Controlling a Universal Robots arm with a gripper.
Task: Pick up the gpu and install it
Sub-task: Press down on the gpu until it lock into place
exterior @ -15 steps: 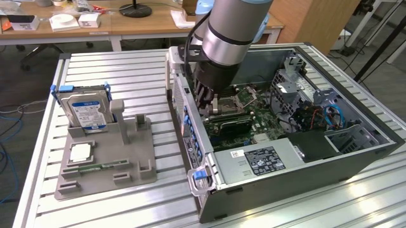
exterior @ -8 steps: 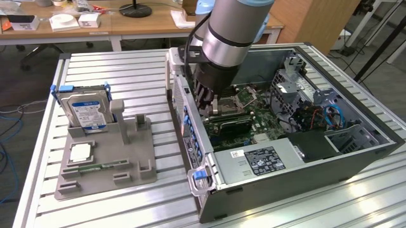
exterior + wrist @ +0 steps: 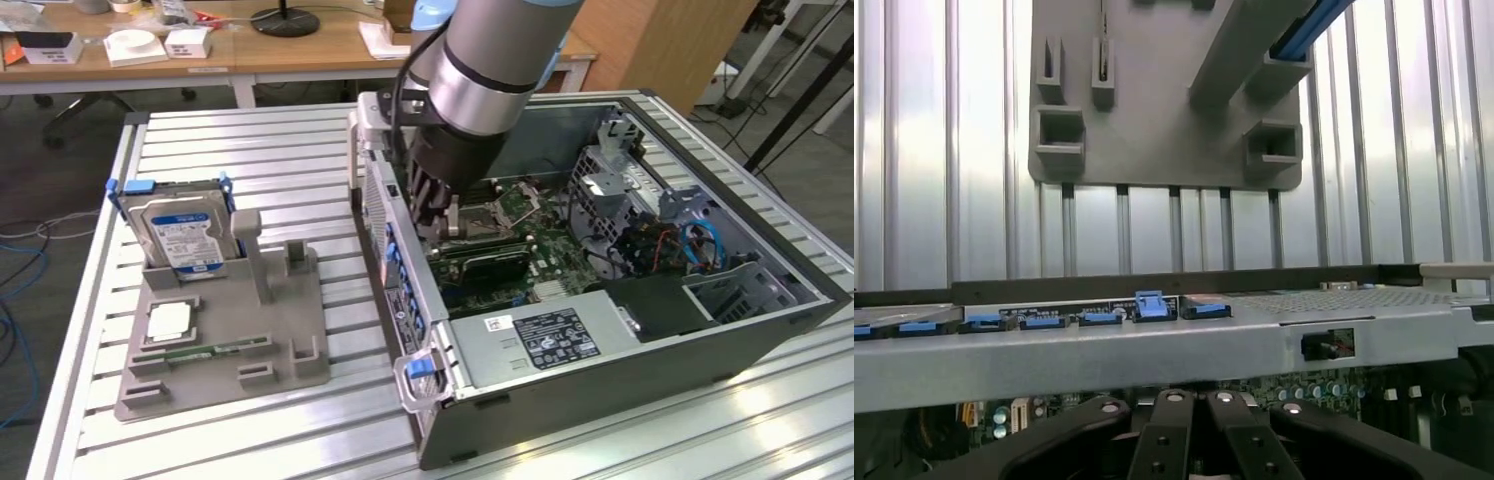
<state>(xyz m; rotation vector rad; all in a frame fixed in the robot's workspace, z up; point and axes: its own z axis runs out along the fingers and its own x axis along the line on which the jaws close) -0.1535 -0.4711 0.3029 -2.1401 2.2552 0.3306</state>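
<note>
gpu (image 3: 487, 263), dark green card on the motherboard inside one open computer case (image 3: 747, 330), in plain view beside gripper (image 3: 447, 235), fingers closed together, grip unclear, one hard drive (image 3: 184, 240) upright in one grey holder (image 3: 287, 345)

No legible text on any label.

A: Overhead light is flooding the exterior view; glare is bouncing off the slatted aluminium table (image 3: 667, 430) nearest the camera.

B: The arm (image 3: 501, 60) is throwing shadow over the motherboard (image 3: 501, 235), dimming the computer case (image 3: 747, 330) interior.

A: In the wrist view the table slats (image 3: 944, 150) are washing out white, and the case's depths are staying murky.
</note>
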